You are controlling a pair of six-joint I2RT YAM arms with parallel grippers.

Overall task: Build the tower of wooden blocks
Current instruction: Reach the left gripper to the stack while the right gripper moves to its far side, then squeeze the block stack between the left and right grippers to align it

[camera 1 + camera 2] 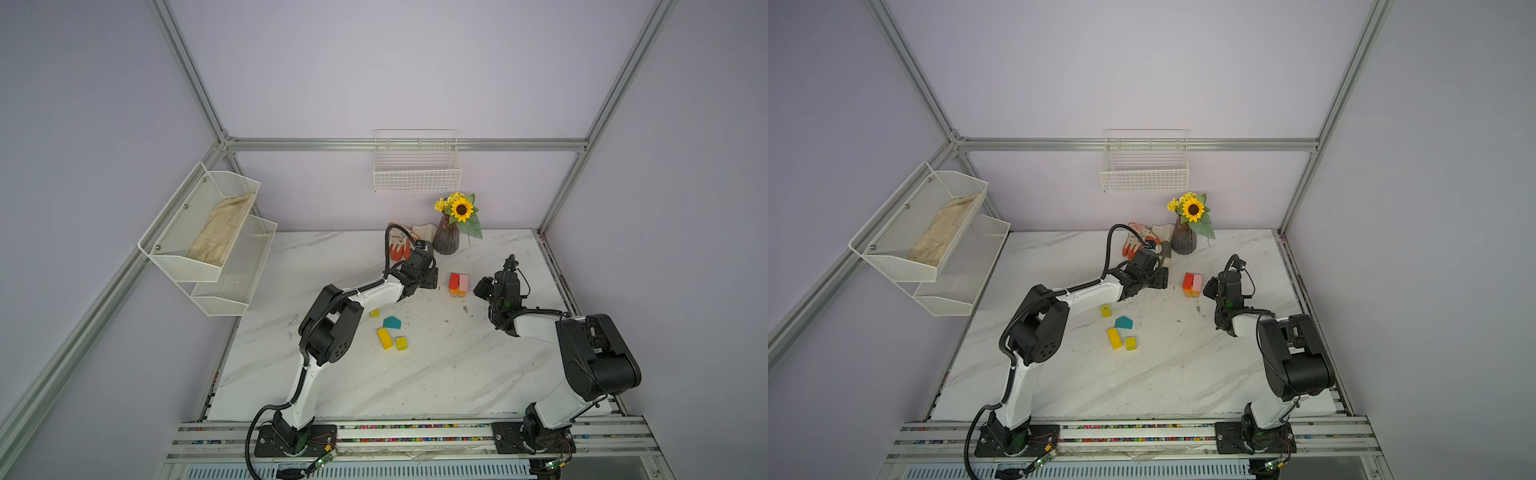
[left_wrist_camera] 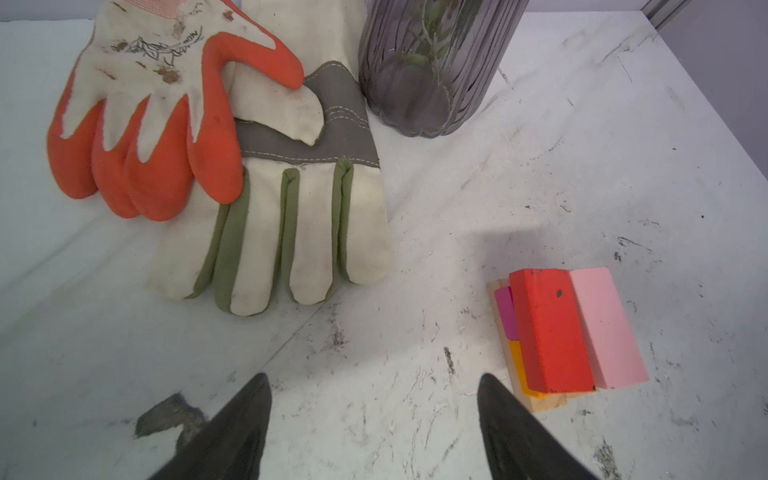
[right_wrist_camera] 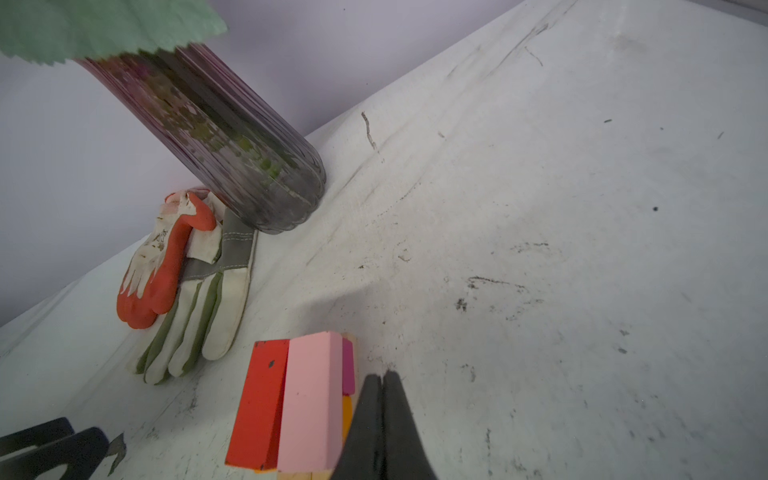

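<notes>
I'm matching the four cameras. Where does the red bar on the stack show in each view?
In a top view: red bar right of centre, just in front of the vase.
In a top view: red bar likewise just in front of the vase.
Left wrist: red bar beside the pink bar.
Right wrist: red bar beside the pink bar.
Shared landmark: the vase.

Soft even light, faint shadows, wide-angle warp
</notes>
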